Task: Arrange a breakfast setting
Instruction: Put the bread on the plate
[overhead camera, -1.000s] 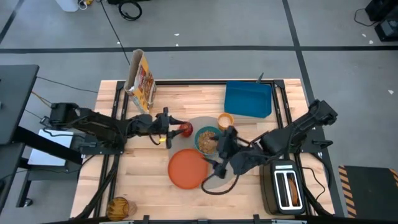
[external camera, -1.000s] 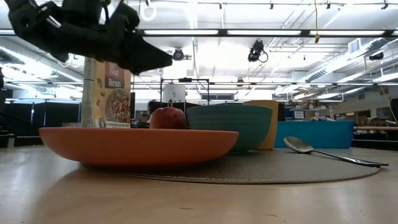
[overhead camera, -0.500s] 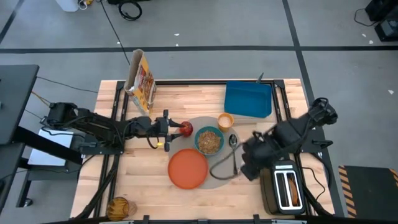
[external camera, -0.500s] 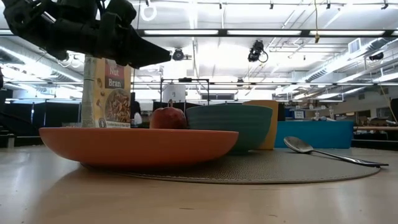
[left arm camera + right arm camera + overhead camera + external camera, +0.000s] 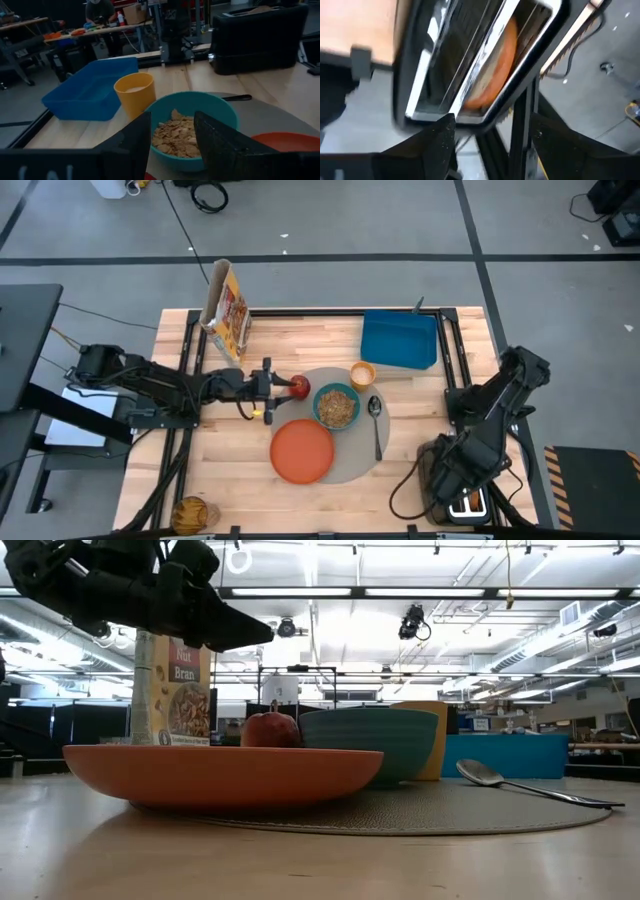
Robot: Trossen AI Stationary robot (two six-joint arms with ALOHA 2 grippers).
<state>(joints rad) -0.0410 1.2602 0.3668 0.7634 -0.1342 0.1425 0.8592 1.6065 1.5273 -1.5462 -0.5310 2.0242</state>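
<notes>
High view: a round grey mat lies mid-table and serves as the landmark here. On it sit an orange plate at its near-left edge, a teal bowl of cereal toward its far side, and a metal spoon along its right part, bowl end pointing away. A small orange cup stands at the mat's far edge, just beside the bowl. A red apple rests at the mat's far-left rim. The left gripper hovers beside the apple on the side away from the mat; its fingers stand partly apart with nothing between them, looking over the bowl and cup. The right gripper hangs over the black toaster, well to the right of the mat, with its fingers spread part-way and empty above a slot holding round bread. A blue tray lies beyond the mat, and a cereal box stands to its far left.
</notes>
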